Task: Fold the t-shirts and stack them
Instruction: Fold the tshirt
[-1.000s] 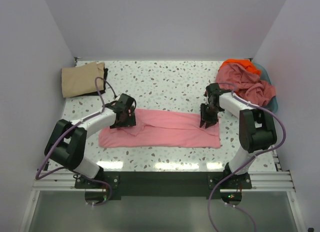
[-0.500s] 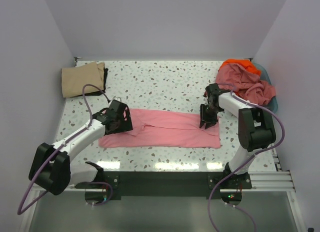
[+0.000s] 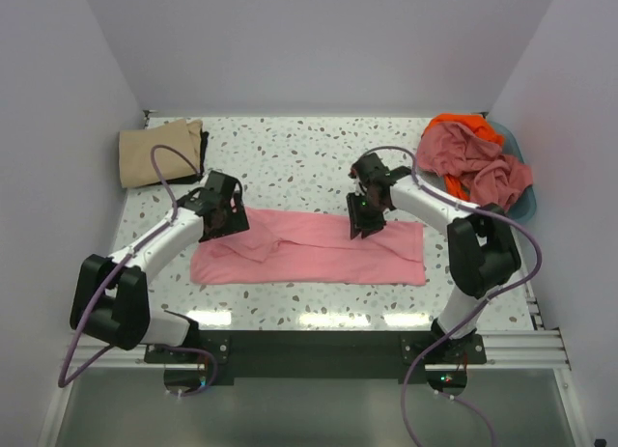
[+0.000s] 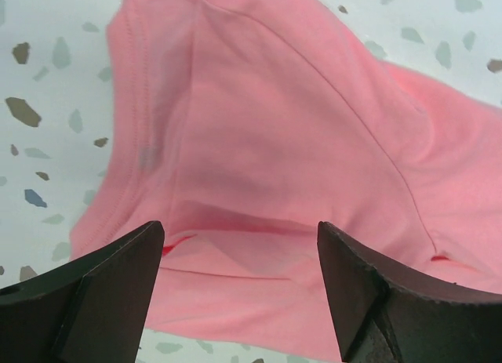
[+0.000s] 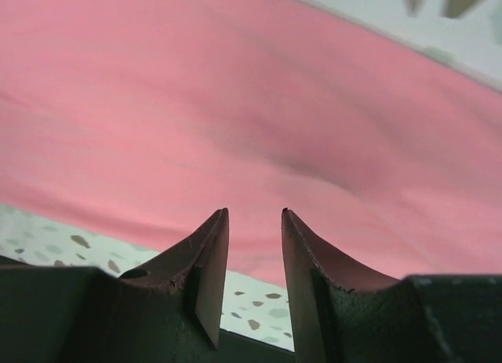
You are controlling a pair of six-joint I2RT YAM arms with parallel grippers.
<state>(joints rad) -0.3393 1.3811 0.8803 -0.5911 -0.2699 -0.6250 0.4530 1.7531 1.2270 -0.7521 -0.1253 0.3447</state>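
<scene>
A light pink t-shirt lies folded into a long strip across the middle of the table. My left gripper hovers over its left end, open wide, with only pink cloth and a sleeve fold below the left gripper. My right gripper hangs over the strip's far edge, right of centre. In its wrist view the right gripper is open by a narrow gap with nothing between the fingers, pink cloth beneath. A tan t-shirt lies folded at the back left.
A heap of dusty pink t-shirts with an orange one underneath fills the blue basket at the back right. Speckled table shows behind the strip. White walls close in on three sides.
My right gripper has moved left along the shirt's far edge, from its right end toward the middle. My left gripper has shifted a little left and back. The shirt lies as before.
</scene>
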